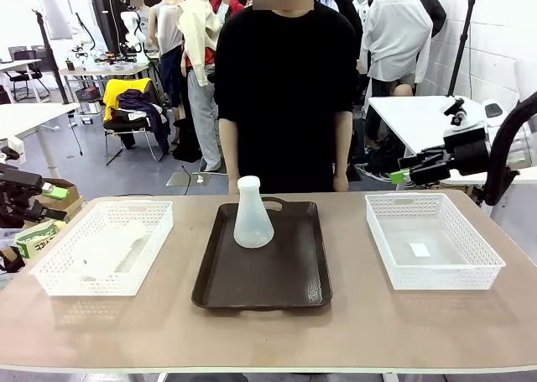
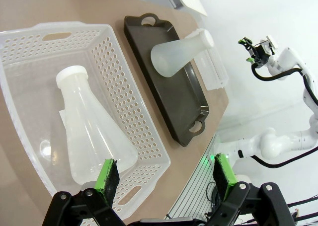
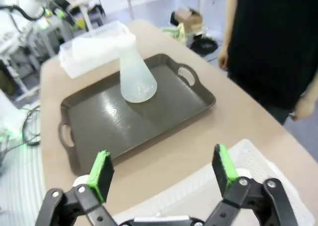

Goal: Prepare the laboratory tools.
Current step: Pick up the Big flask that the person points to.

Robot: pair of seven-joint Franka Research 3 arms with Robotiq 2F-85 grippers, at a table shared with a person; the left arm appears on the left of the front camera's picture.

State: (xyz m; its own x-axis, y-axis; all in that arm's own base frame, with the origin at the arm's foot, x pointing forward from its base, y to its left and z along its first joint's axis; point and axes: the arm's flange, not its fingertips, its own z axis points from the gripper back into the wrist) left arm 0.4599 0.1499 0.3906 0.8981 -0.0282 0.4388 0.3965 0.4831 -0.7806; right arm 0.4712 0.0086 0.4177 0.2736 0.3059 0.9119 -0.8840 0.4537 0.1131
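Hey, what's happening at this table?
One flask stands upright on the brown tray; a second flask lies on its side in the left basket. The left end effector hangs open above that basket, the right end effector open near the other basket, neither holding anything. A person stands at the far side, touching nothing.

The front camera faces the person [image 1: 285,88] across the table [image 1: 268,336]. The left wrist camera sits close over the basket [image 2: 25,49] ahead of the left pincer [image 2: 165,174], while the right one looks from farther off past the right pincer [image 3: 162,169]. All share the tray [image 1: 268,273] and standing flask [image 1: 252,214].
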